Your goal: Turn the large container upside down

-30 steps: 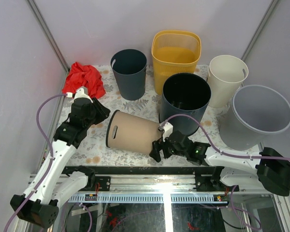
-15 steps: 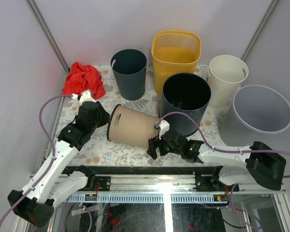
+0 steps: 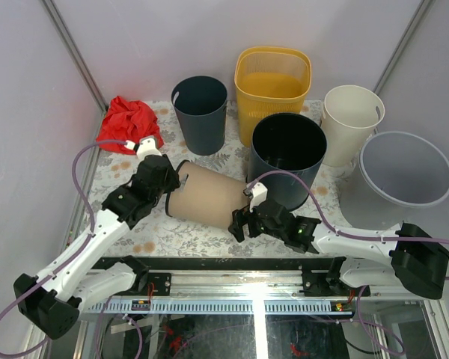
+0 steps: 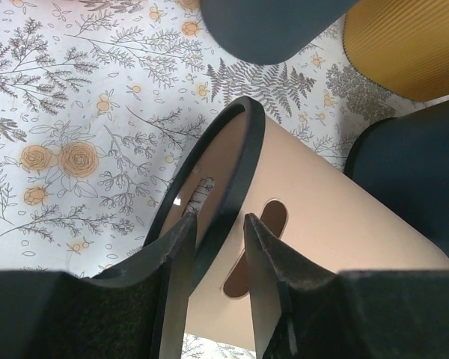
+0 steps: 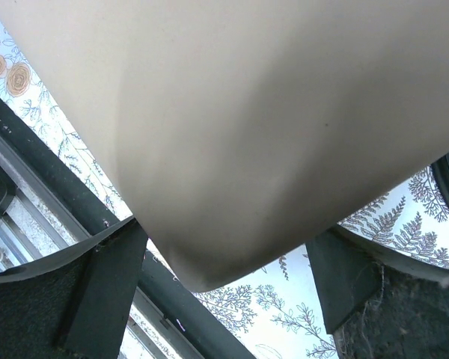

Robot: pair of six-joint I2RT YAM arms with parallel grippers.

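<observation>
Tipping is half done: we have the tan cylindrical plastic bin (image 3: 206,196) on its side on the floral worktop (image 3: 146,232), just left of the large dark round bin (image 3: 286,155). Our left hand (image 4: 213,247) pinches its black rim; our right hand (image 3: 243,221), spread wide, cradles its base end. Standing it mouth-down remains.

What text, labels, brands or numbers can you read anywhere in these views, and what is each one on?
None readable in any view.
The tan bin, the other bins, the red cloth and the floral table cover show no lettering.
Small parts on the frame rail at the near edge are too small to show any marking.
</observation>
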